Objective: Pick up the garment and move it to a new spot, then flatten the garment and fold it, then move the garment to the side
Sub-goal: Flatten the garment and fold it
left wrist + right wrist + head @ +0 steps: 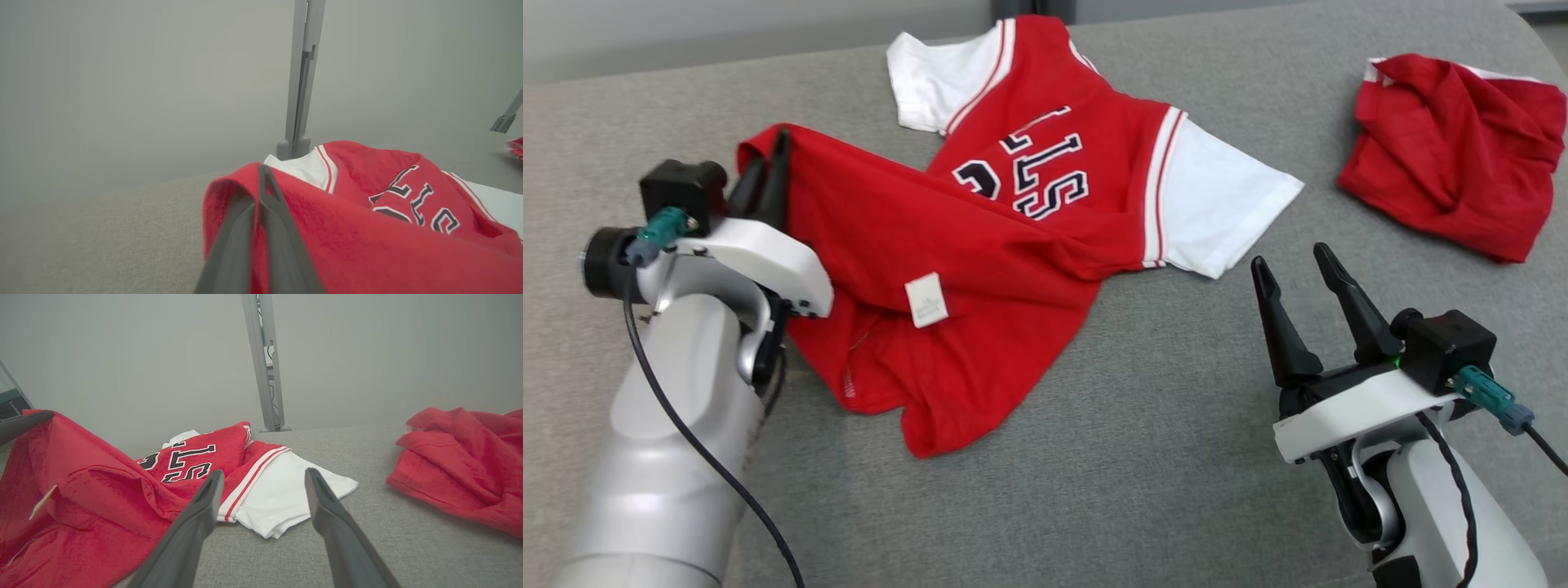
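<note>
The grey fabric-covered table (1111, 474) carries all items. The garment (1013, 245), a red jersey with white sleeves and dark lettering, lies across the middle of the table. Its lettering faces up and its lower part is folded over and creased.

A second red cloth (1454, 155) lies crumpled to the garment's right, well apart from it. A grey post (302, 77) rises behind the garment's far sleeve.

The left hand (774, 155) is at the garment's left edge, its two fingers pressed together on a corner of the red hem. That corner stands raised off the table, and the cloth drapes from it toward the lettering.

The right hand (1292, 255) stands just beyond the garment's right white sleeve. Its fingers are spread wide, it holds nothing, and it is clear of the cloth.

A small white label (926, 300) shows on the garment's folded lower part, near the left hand.
</note>
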